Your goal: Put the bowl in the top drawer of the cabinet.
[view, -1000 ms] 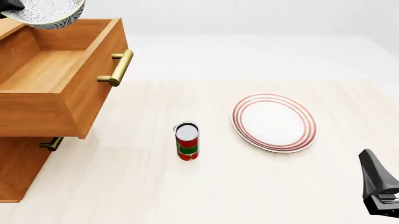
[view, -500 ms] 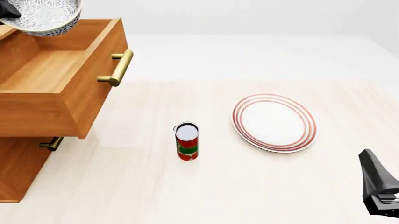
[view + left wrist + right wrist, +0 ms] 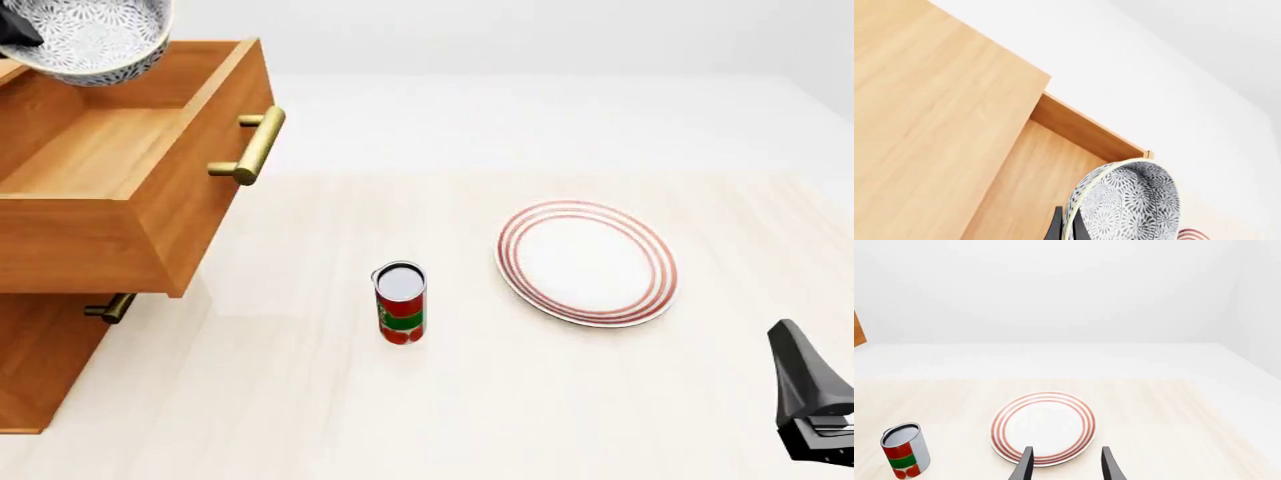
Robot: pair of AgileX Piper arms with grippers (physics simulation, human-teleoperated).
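The bowl, white with a fine dark floral pattern, hangs tilted over the back left of the open top drawer. My left gripper is shut on the bowl's rim, one finger inside and one outside; in the front view only a dark bit of it shows at the picture's corner. The light-brown cabinet stands at the left, its top drawer pulled out by the brass handle. My right gripper is open and empty, low at the near right, pointing toward the plate.
A white plate with red rings lies right of centre. A red, green and white can stands upright in the middle. The lower drawer's handle shows below the open one. My right arm sits at the near right edge.
The bowl has shifted slightly left and down over the drawer in my left gripper. The right arm, can and plate have not moved.
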